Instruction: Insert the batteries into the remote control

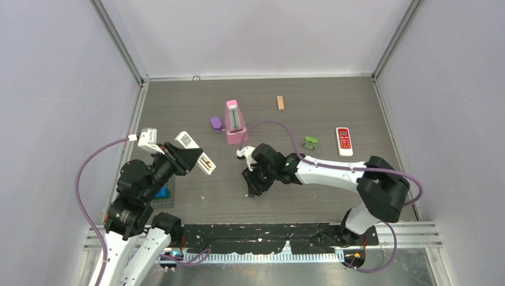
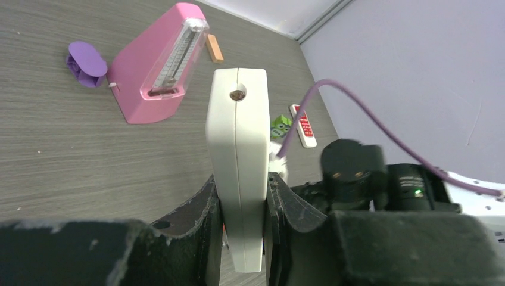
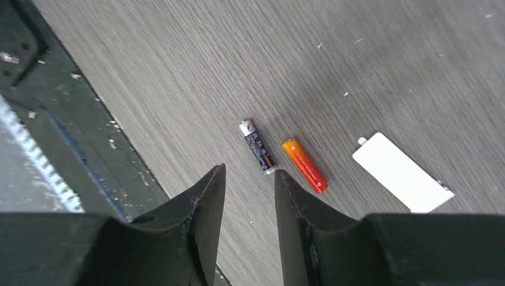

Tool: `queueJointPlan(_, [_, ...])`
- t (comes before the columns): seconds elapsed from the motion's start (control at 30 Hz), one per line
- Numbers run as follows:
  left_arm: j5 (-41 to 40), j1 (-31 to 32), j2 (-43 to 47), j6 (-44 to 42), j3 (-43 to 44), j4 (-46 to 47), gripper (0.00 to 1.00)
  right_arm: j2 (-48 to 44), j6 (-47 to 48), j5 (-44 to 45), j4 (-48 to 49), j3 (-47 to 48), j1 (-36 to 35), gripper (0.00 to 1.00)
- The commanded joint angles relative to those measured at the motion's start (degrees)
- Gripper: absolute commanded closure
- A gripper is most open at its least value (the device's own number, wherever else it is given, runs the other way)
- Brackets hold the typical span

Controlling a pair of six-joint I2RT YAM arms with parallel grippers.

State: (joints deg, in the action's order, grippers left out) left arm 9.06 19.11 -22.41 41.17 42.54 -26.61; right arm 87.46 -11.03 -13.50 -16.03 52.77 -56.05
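My left gripper (image 2: 241, 202) is pinching the slim white plastic remote control (image 2: 238, 149) edge-on.
My right gripper (image 3: 250, 179) hangs slightly parted over a dark cylindrical battery (image 3: 257, 146) and a red-orange battery (image 3: 304, 165), side by side on the grey table (image 3: 178, 71), near a flat white cover (image 3: 402, 173).

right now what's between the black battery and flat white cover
A red-orange cylindrical battery lies between the black battery and white cover, shown in the right wrist view.

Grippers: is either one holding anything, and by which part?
Left gripper clamps the white remote across its broad faces, around its middle. Right gripper: open, empty.
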Motion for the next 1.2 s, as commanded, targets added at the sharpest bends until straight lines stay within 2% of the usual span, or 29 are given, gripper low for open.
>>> queueJointPlan(0.0, [-1.6, -0.1, -0.2, -1.0, 4.0, -0.3, 1.00, 4.0, 3.5, 4.8, -0.8, 4.2, -2.6, 0.59])
queueJointPlan(0.43, [-2.7, -0.1, 0.0, -0.7, 5.3, -0.6, 1.00, 12.1, 5.2, 9.6, -0.3, 8.0, -7.6, 0.58])
queueJointPlan(0.73, [-3.1, -0.1, -0.1, -1.3, 5.6, -0.7, 1.00, 13.5, 6.5, 15.6, -1.8, 8.7, -8.4, 0.69])
queueJointPlan(0.9, [-3.2, -0.1, -0.3, -1.6, 5.6, -0.8, 1.00, 12.8, 7.2, 15.3, -2.4, 8.2, -8.5, 0.59])
queueJointPlan(1.17, [-3.4, -0.1, 0.0, -1.6, 5.3, -1.1, 1.00, 11.2, 4.9, 14.4, -3.8, 7.5, -8.7, 0.58])
